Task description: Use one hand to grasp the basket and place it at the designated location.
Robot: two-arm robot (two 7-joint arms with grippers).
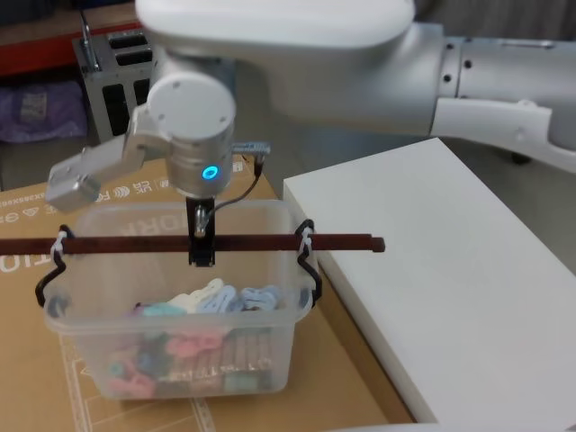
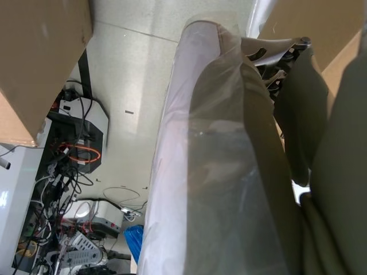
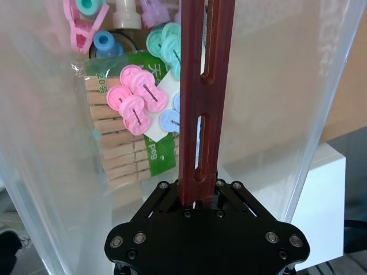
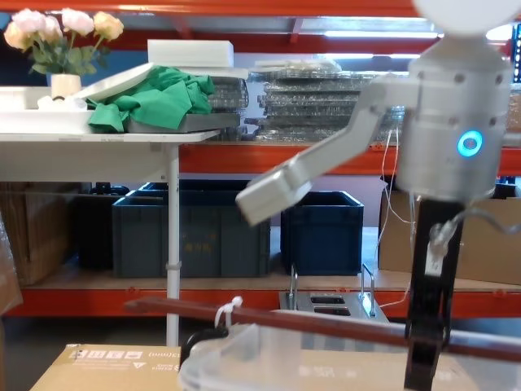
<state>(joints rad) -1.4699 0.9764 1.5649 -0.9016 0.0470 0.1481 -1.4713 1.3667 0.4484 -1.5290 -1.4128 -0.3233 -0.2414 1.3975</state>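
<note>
Cardboard surface [image 1: 337,382] beneath basket [image 1: 261,351], right hand's [image 1: 202,245] jaws seemingly clamped around its reddish-brown handle [image 1: 342,242].

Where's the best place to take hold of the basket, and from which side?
Grip the dark bar handle at its middle, from above. It spans the basket rim to rim, tied at both ends, so a centre hold should keep it level. The right gripper is closed on it there.
</note>
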